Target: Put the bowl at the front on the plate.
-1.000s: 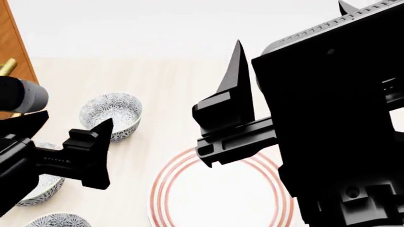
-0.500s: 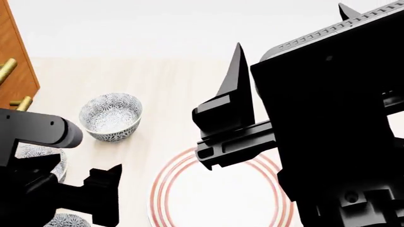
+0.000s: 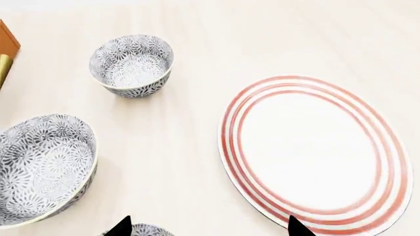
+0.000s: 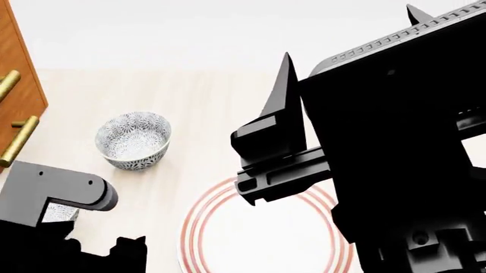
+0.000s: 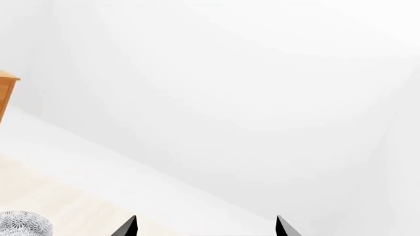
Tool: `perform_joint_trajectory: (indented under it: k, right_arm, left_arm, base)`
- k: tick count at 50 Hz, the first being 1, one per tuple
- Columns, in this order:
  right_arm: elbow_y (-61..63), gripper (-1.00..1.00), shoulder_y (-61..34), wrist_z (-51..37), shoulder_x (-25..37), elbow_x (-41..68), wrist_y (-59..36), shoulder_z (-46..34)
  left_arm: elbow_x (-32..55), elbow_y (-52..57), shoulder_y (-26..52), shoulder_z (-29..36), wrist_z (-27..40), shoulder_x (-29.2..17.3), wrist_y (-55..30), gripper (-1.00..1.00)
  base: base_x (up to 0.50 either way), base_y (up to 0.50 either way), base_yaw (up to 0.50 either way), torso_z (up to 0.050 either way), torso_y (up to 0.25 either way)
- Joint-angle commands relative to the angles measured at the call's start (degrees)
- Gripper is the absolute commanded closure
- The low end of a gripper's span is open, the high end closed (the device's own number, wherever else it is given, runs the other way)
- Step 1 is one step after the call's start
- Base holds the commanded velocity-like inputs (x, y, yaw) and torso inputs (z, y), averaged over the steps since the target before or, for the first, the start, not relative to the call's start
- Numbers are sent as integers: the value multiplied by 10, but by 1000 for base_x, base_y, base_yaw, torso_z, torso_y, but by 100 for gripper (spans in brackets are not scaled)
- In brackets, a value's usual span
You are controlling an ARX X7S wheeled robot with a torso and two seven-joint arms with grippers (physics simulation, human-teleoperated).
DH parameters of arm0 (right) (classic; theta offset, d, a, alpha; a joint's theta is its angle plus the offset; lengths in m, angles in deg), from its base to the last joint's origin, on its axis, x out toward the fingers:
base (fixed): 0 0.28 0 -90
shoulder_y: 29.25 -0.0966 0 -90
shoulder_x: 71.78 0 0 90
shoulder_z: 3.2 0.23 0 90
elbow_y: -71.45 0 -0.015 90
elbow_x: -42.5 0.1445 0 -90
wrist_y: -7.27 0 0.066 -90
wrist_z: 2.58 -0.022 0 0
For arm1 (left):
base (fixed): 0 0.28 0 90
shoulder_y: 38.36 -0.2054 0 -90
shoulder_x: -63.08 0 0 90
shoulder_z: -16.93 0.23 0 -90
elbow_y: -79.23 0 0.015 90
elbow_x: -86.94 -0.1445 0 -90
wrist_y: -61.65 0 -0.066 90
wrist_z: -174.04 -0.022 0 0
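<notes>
A: Arm poses, head view?

B: Right arm fills the whole 3 o'clock side, raised high. The right gripper (image 4: 342, 62) points toward 12 o'clock, above the table (image 4: 205, 96). Its fingertips stand apart in the wrist view, with only white wall between them: jaws spread, holding nothing.

A: Left arm?

B: Low at 7 o'clock, its grey link and black body covering that corner. The left gripper (image 3: 206, 227) shows just two dark fingertips (image 3: 121, 227) at the edge of its wrist view, set wide apart, nothing between the pads.

A: Plate?

B: The plate (image 3: 315, 155) lies flat at 6 o'clock in the head view, partly hidden under the right arm. In the left wrist view one fingertip overlaps its rim, whether touching I cannot tell.

A: Bowls?

B: Three. The far bowl (image 3: 132, 64) stands upright at 9 o'clock in the head view, well apart from the plate. The middle bowl (image 3: 43, 169) sits near the cabinet (image 4: 19, 96) side. The front bowl (image 3: 141, 230) shows only a sliver of rim beside the left fingertip, nearest the robot.

A: Open room?

B: Bare table between the bowls and the plate, and beyond the far bowl toward the table's back edge.
</notes>
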Motion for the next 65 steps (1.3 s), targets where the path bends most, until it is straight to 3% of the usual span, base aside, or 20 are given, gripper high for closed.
perform_joint_trajectory:
  k: [1, 9, 13, 49, 65]
  right_arm:
    - [-1, -100, -4, -1, 1, 1, 1, -5]
    - [-3, -100, -8, 0, 1, 1, 0, -9]
    - [-4, -100, -9, 2, 1, -1, -1, -10]
    - [-6, -100, -19, 4, -1, -5, -2, -28]
    - [-5, -100, -18, 11, -1, -13, -1, -31]
  left_arm:
    - [-28, -9, -17, 14, -17, -4, -5, -100]
    - [-56, -18, -32, 24, -28, -6, -7, -100]
    - [-20, -37, -35, 37, -10, -9, -7, -100]
    - [-134, -50, -96, 75, -97, -21, -8, -100]
    - [-123, -63, -108, 84, -94, -26, -5, -100]
  base:
    - [0, 0, 0, 0, 0]
    - [0, 0, 0, 0, 0]
    - [0, 0, 0, 0, 0]
    - [0, 0, 0, 0, 0]
    - [0, 0, 0, 0, 0]
